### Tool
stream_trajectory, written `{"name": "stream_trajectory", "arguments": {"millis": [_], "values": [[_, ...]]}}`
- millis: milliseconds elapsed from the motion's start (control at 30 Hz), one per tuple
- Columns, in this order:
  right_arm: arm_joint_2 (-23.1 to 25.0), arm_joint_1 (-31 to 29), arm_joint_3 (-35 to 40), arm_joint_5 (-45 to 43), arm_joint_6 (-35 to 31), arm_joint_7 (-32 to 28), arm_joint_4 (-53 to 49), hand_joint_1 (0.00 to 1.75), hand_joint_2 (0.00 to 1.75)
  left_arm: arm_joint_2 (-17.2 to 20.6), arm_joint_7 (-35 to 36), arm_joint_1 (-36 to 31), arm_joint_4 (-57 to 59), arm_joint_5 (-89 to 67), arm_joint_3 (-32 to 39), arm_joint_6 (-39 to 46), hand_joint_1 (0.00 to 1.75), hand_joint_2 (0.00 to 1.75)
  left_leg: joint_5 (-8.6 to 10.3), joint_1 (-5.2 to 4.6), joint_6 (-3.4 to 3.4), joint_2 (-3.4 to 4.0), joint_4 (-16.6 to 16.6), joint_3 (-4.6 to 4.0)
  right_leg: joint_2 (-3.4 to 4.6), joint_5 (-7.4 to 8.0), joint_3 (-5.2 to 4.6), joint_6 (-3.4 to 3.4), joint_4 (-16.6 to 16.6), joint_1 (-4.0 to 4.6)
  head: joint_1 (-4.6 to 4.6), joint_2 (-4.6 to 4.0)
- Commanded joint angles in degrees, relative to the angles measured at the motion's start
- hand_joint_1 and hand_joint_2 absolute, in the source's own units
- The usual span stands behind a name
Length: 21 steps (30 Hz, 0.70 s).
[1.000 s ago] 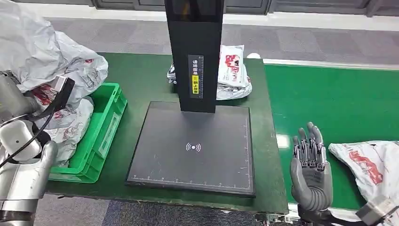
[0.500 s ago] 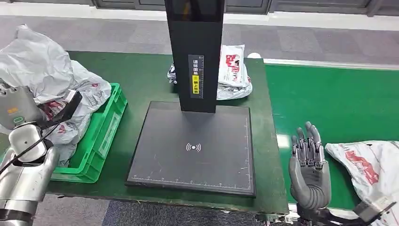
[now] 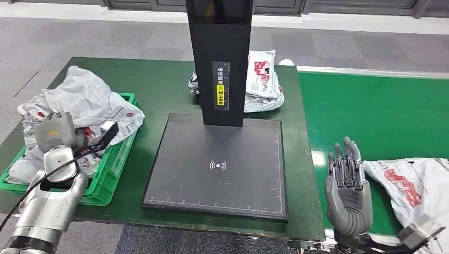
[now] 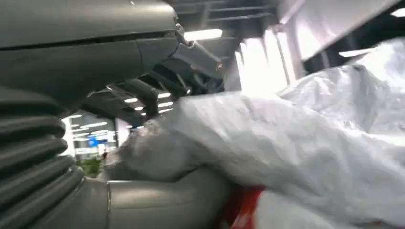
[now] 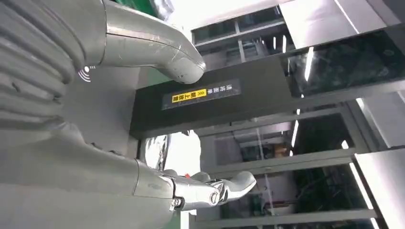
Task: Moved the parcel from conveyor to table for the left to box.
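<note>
Left hand (image 4: 143, 191) releases a grey parcel (image 3: 87, 106) into the green box (image 3: 114, 159) at the table's (image 3: 159, 84) left — right hand (image 3: 348, 188) empty, fingers spread, beside another parcel (image 3: 418, 188) on the conveyor (image 3: 381, 111) at right.

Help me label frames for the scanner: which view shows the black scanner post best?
The head view: the black scanner post stands upright at the back of its dark plate, label facing the camera. The right wrist view shows the post turned sideways, partly behind the right hand. The left wrist view shows a grey parcel instead.
</note>
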Motion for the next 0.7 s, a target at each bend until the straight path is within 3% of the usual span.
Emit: {"name": "stream_trajectory", "arguments": {"millis": [33, 467, 500, 600, 700], "values": [[0.05, -1.48, -4.16, 0.53, 0.61, 0.38, 3.45, 0.0, 1.75, -7.73, -6.07, -1.58, 6.86, -3.25, 4.4, -6.87, 0.0, 0.0, 0.14, 0.0, 0.11, -0.34, -0.28, 0.16, -0.18, 0.08, 0.28, 0.07, -0.33, 0.0, -0.02, 0.0], [0.4, -2.34, -4.12, 0.83, 1.04, 1.3, 3.56, 0.0, 1.75, -5.92, 0.27, 0.54, 4.48, -3.25, 6.03, -2.22, 0.0, 0.0, 0.02, 0.03, 0.05, -0.08, -0.1, 0.08, 0.03, 0.04, 0.14, 0.03, -0.13, 0.03, 0.0, 0.0], [0.53, -2.27, -4.13, 0.91, 1.05, 1.59, 3.32, 0.0, 1.75, -5.24, 4.81, 1.88, 2.22, -3.25, 6.23, 3.6, 0.0, 0.0, 0.05, 0.02, 0.07, -0.11, -0.16, 0.1, 0.03, 0.06, 0.16, 0.04, -0.18, 0.01, 0.0, 0.0], [0.76, -1.52, -4.3, 0.84, 0.54, 2.0, 2.62, 0.0, 1.75, -8.04, 1.92, 4.68, -4.96, -3.25, 12.06, 13.98, 0.0, 0.0, 0.02, 0.03, 0.07, -0.03, -0.15, 0.11, 0.12, 0.06, 0.16, 0.04, -0.19, 0.02, 0.0, 0.0], [0.75, -1.25, -4.32, 0.79, 0.61, 1.98, 2.43, 0.0, 1.75, -8.25, 1.12, 5.26, -6.71, -3.25, 12.88, 12.88, 0.0, 0.0, -0.04, 0.05, 0.1, 0.04, -0.08, 0.04, 0.18, 0.04, 0.1, 0.06, -0.14, 0.04, 0.0, 0.0]]}}
